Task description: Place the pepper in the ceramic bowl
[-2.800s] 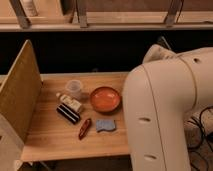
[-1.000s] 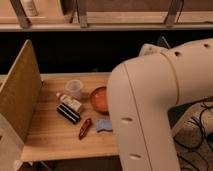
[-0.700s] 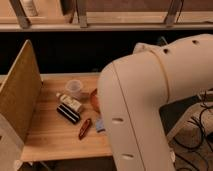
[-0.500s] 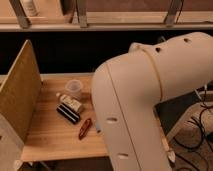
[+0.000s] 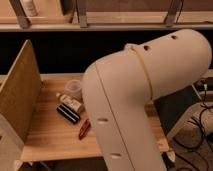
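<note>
Blocking most of view: white arm (image 5: 145, 100). Gripper hidden behind it, open or closed cannot tell. Pepper (image 5: 84, 128) lying on wooden table (image 5: 50, 140), just beside black striped block (image 5: 68, 113).

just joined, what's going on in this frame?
A one-arm robot is meant to put the pepper in the ceramic bowl, and that is not done yet. The pepper lies on the wooden table, beside a black striped block, with a clear cup further back. The robot's white arm fills the middle and right of the view and hides the bowl. The gripper is out of sight too.
</note>
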Controlling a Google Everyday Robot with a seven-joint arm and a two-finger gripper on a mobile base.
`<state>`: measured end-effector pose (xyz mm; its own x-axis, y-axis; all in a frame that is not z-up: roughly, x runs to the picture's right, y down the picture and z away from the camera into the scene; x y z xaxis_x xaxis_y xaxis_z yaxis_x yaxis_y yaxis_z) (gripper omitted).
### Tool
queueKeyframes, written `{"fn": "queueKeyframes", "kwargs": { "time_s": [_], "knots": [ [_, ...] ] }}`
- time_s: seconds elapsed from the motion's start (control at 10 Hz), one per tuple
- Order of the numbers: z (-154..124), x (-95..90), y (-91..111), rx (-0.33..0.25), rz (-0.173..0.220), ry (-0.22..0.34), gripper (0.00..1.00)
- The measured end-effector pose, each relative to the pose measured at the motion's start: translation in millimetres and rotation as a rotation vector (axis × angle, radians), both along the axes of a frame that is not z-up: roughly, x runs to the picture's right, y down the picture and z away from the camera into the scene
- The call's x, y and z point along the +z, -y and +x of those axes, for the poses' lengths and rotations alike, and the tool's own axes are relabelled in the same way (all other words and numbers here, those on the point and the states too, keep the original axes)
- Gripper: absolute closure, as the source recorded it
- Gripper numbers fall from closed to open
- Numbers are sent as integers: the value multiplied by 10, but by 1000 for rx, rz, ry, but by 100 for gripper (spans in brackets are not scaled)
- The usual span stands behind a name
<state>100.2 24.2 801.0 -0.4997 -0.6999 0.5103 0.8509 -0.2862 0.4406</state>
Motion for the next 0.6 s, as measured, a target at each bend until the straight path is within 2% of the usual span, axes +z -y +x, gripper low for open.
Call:
{"fn": "queueKeyframes", "kwargs": {
  "time_s": [0.1,0.3,0.4,0.6],
  "knots": [
    [-11,-12,-8,4,-5,9,20],
    [-93,-162,-92,0,-29,74,20],
    [-164,-264,-165,-44,-33,109,20],
    [-255,-418,-221,-137,-3,144,20]
  ]
}}
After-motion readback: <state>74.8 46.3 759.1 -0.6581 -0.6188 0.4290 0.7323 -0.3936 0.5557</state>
